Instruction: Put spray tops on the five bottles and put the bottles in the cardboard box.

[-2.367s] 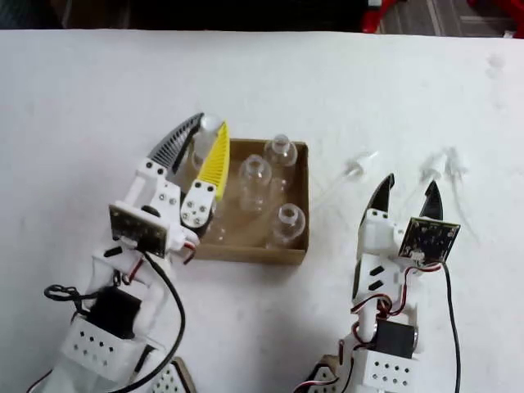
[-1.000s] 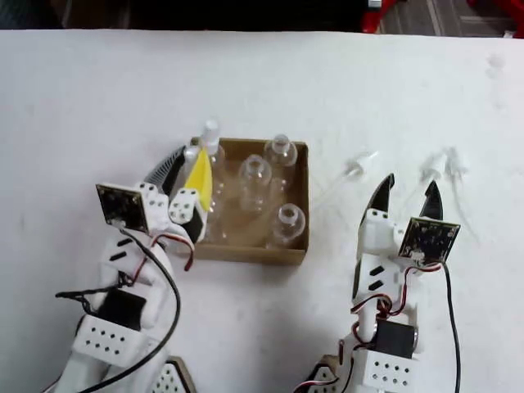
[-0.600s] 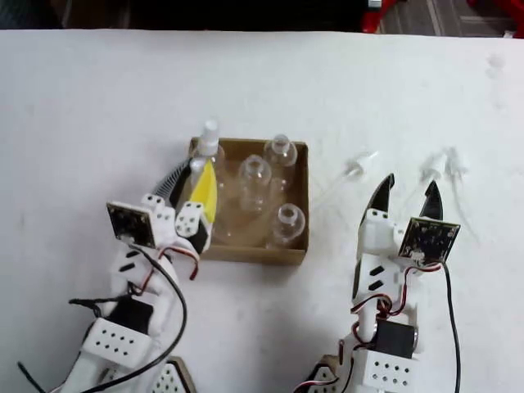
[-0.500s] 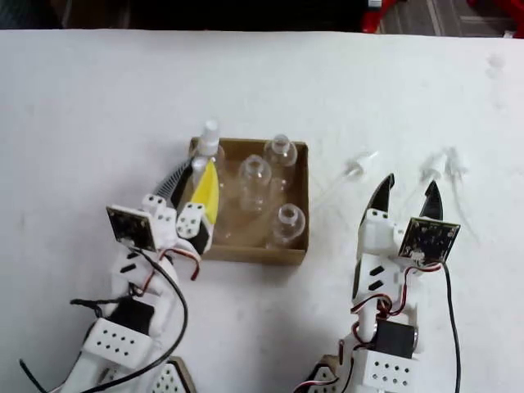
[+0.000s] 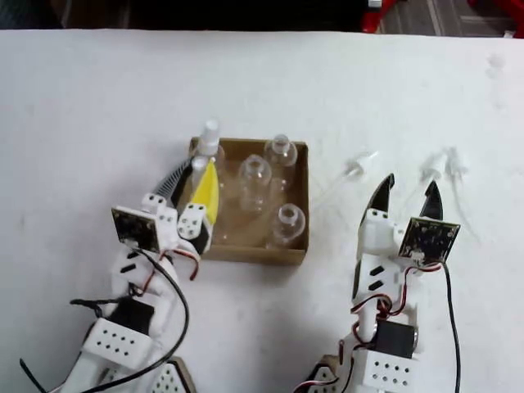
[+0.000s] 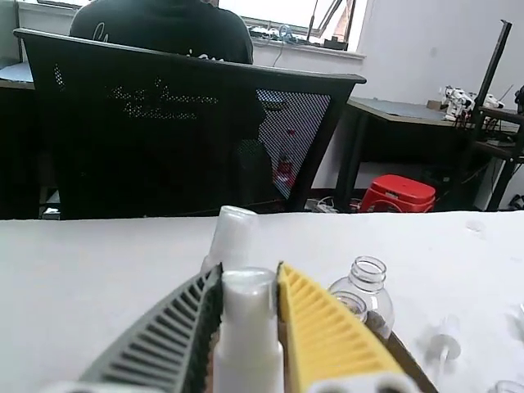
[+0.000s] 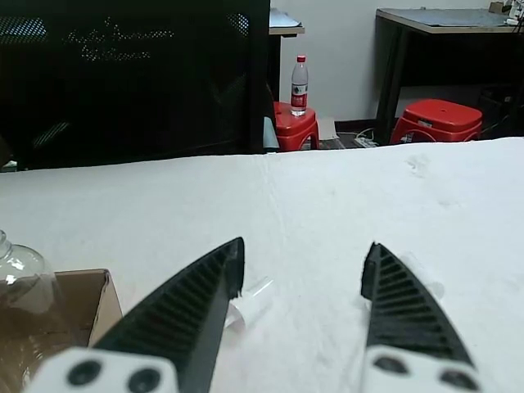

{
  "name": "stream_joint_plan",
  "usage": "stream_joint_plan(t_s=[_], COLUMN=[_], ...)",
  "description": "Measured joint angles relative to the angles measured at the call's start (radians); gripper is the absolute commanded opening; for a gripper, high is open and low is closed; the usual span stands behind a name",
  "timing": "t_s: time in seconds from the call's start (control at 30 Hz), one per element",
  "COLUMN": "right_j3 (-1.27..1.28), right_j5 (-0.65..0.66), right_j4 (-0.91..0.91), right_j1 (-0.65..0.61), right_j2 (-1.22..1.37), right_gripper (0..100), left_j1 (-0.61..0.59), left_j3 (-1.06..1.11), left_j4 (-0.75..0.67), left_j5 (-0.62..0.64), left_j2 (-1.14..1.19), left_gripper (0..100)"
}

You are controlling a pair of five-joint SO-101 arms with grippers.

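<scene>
1. Here, capped bottle (image 6: 246, 336): upright, long axis vertical, white spray top uppermost. It stands in the left side of the cardboard box (image 5: 304, 196).
2. Left tool (image 5: 199, 167): grey and yellow fingers clenched on the capped bottle's top, one on each side. The arm leans in from the near left of the box.
3. Second capped bottle (image 5: 210, 134): upright at the box's far left corner, just behind the held one.
4. Open bottles (image 5: 255, 170): three, upright, necks bare, in the box's middle and right.
5. Loose spray tops (image 5: 358, 168): lying flat on the tabletop (image 5: 98, 98) right of the box. Their thin tubes are hard to make out.
6. Right tool (image 5: 409, 182): fingers spread, grasping nothing, pointing toward the loose spray tops.
7. Capped bottle's body: mostly hidden behind the left tool's fingers.
</scene>
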Motion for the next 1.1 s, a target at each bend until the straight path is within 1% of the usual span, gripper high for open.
stream_joint_plan(t_s=[0.17,0.6,0.67,0.77,0.83,1.0,1.1], right_j3=[0.000,0.000,0.000,0.000,0.000,0.000,0.000], right_j5=[0.000,0.000,0.000,0.000,0.000,0.000,0.000], right_j4=[0.000,0.000,0.000,0.000,0.000,0.000,0.000], right_j1=[0.000,0.000,0.000,0.000,0.000,0.000,0.000], right_j2=[0.000,0.000,0.000,0.000,0.000,0.000,0.000], right_gripper=[21.1,21.1,21.1,21.1,21.1,21.1,21.1], left_j1=[0.003,0.031,0.031,0.031,0.032,0.029,0.029], left_j3=[0.000,0.002,0.002,-0.014,-0.057,-0.146,-0.163], left_j4=[0.025,0.025,0.032,0.097,0.183,0.445,0.496], left_j5=[0.000,0.000,0.000,0.000,0.002,0.048,0.054], left_j2=[0.000,0.000,-0.002,-0.020,-0.020,-0.002,-0.002], left_gripper=[3,3,6,14,18,17,17])
